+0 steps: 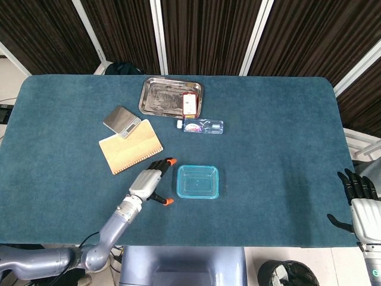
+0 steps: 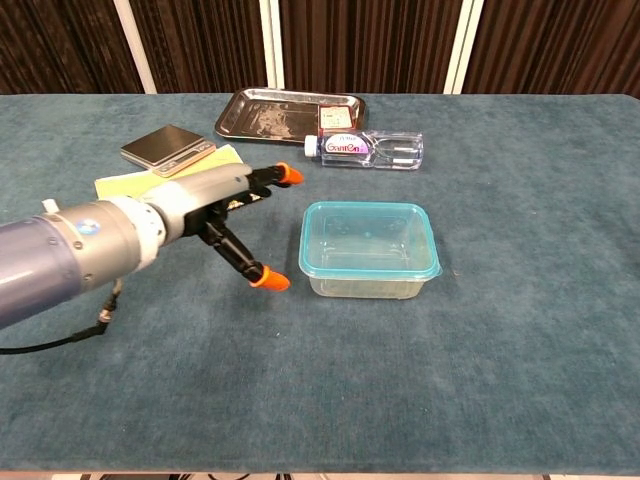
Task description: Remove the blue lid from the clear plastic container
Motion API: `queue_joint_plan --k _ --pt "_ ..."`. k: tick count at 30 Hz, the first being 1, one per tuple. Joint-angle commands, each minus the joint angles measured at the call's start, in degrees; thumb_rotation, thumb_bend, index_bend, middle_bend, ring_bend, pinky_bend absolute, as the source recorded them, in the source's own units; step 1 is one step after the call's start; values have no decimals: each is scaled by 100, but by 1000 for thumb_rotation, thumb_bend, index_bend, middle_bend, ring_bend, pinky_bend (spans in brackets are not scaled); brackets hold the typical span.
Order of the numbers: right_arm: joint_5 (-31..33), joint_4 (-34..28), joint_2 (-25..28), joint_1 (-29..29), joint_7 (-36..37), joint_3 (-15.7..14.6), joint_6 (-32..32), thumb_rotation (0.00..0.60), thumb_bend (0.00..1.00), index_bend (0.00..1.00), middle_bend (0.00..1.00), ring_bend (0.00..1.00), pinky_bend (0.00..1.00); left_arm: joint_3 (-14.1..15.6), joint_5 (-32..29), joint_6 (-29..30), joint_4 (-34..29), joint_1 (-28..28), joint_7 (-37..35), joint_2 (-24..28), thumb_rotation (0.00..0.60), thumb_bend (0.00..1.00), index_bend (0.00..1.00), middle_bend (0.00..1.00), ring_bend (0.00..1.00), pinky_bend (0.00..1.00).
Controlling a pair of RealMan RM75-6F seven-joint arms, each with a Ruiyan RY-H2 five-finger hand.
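A clear plastic container (image 1: 197,182) (image 2: 370,252) with a blue lid (image 2: 368,240) on top sits near the table's middle front. My left hand (image 1: 151,182) (image 2: 228,215) hovers just left of it, open, orange-tipped fingers spread toward the container's left side without touching it. Beyond the table's right front corner my right hand (image 1: 361,198) hangs open and holds nothing; the chest view does not show it.
Behind the left hand lie a tan spiral notebook (image 1: 130,146) (image 2: 155,194) and a small grey scale (image 1: 121,121) (image 2: 167,148). A metal tray (image 1: 169,96) (image 2: 288,113) holding a small red box (image 1: 189,103) sits at the back. A clear water bottle (image 1: 203,126) (image 2: 366,150) lies in front of it.
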Motion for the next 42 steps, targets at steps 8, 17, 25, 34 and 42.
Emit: queue_joint_plan --k 8,17,25,34,42 --pt "26 -43 28 -4 34 -2 -22 600 238 0 0 0 0 -96 -105 -176 492 -346 -235 -538 600 0 0 0 0 0" --pt "22 -78 34 -11 19 -5 -10 600 238 0 0 0 0 -263 -227 -287 910 -603 -427 -869 600 0 0 0 0 48" --pt "20 -123 54 -18 26 -12 -11 600 238 0 0 0 0 -271 -142 -230 1273 -769 -410 -1091 600 0 0 0 0 153" --pt "64 -173 69 -31 59 -2 -14 600 238 0 0 0 0 -213 -17 -159 1625 -874 -359 -1308 600 94 170 205 192 365" --pt "49 -203 97 -23 56 24 15 600 238 0 0 0 0 -86 508 -119 1695 -927 -460 -1224 600 147 246 289 245 413"
